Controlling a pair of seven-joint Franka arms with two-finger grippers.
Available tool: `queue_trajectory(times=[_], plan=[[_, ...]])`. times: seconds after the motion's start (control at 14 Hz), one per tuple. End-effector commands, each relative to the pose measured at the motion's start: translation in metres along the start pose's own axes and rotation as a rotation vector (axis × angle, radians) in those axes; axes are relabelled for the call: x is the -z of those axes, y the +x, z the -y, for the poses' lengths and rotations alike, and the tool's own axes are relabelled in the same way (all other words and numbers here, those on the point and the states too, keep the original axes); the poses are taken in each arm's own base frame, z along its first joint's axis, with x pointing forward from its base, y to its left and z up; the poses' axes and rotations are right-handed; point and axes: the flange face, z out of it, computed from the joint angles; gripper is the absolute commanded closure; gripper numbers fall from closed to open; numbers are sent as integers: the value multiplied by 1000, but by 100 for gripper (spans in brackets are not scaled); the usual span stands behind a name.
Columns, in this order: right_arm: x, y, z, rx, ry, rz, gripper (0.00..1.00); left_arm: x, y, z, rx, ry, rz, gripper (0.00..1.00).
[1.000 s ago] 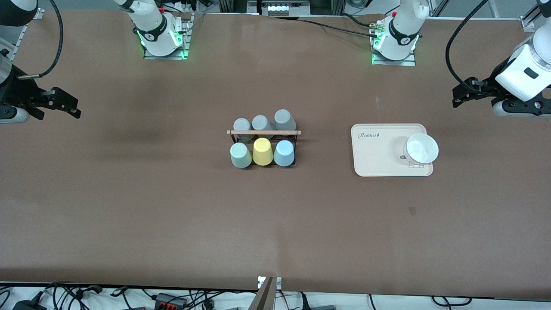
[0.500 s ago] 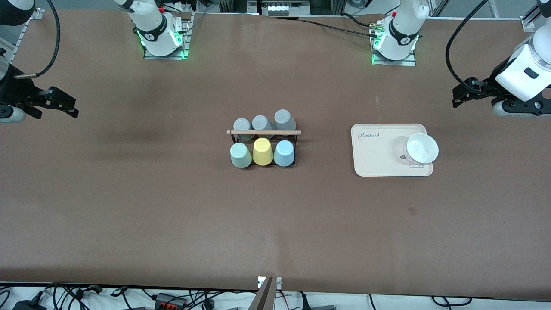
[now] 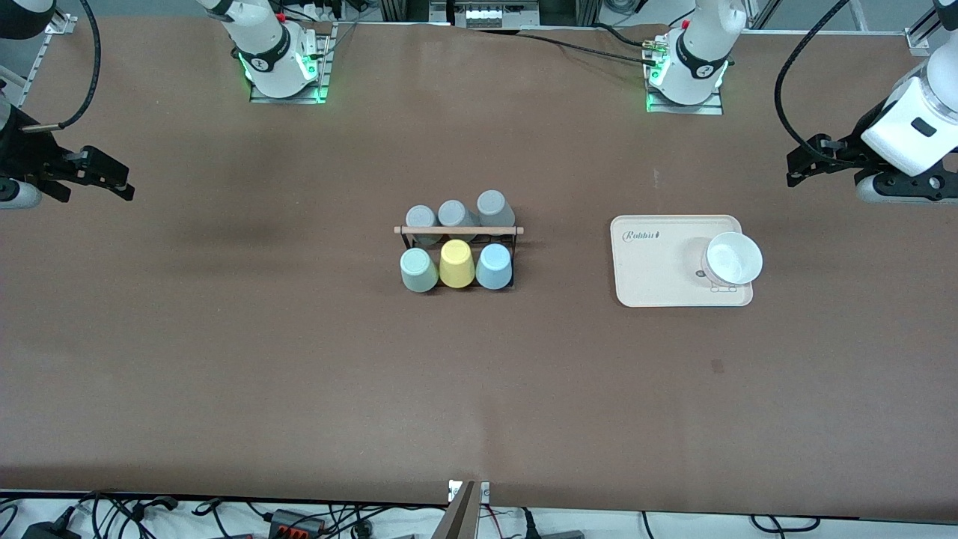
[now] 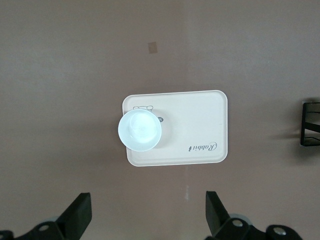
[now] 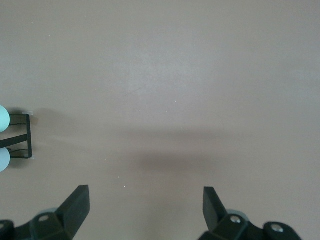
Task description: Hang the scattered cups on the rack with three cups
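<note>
The black wire rack with its wooden rod [image 3: 458, 230] stands mid-table. On its row nearer the camera, the mint green cup [image 3: 418, 269] and the light blue cup [image 3: 494, 266] sit bottom-up on either side of a yellow cup [image 3: 456, 263]. Three grey cups [image 3: 453, 213] fill the farther row. My right gripper [image 3: 126, 189] hovers open and empty over the right arm's end of the table; its wrist view [image 5: 144, 192] shows only the rack's edge [image 5: 22, 136]. My left gripper [image 3: 795, 177] waits open and empty over the left arm's end, also seen in its wrist view [image 4: 147, 200].
A cream rectangular tray [image 3: 651, 269] lies between the rack and the left arm's end, holding a white bowl [image 3: 733, 258]. Both show in the left wrist view, the tray [image 4: 200, 120] and the bowl [image 4: 140, 130]. Bare brown table surrounds the rack.
My right gripper has drawn back a little toward the right arm's end of the table. The left arm, the cups and the rack have not moved.
</note>
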Motion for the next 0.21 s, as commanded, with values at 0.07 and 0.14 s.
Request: queue_trajectory(times=[0.07, 0.14], plan=[[8, -9, 1, 8, -12, -4, 0, 9, -6, 2, -19, -29, -3, 0], [8, -9, 1, 6, -12, -4, 0, 9, -6, 2, -19, -29, -3, 0]])
